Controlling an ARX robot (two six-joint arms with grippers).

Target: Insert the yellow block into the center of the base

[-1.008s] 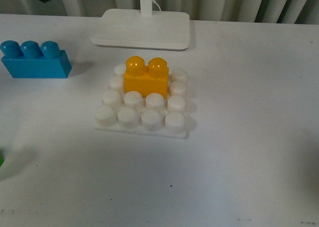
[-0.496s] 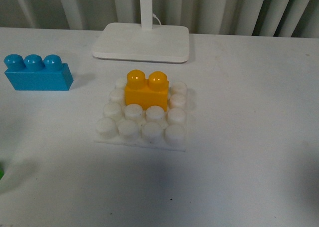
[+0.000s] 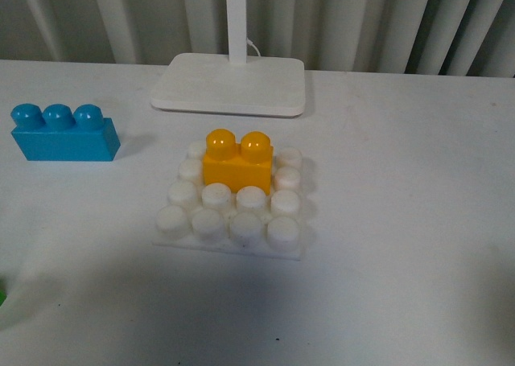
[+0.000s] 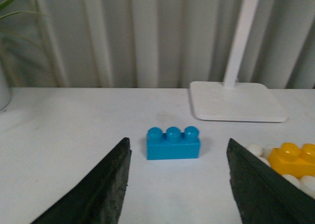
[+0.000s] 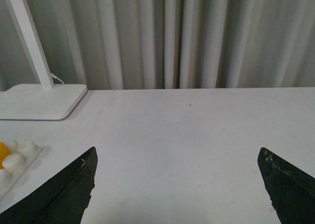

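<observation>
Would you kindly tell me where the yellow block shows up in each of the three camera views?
Front view: the yellow block sits on the base, near picture center.
Left wrist view: yellow block at the right edge, partly cut off.
Right wrist view: only an orange sliver at the left edge.
Shared landmark: the white lamp foot.

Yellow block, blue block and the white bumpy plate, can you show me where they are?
yellow block (image 3: 236,173): front view, on its front face.
blue block (image 3: 66,143): front view, on its front face.
white bumpy plate (image 3: 230,245): front view, on its near edge.
</observation>
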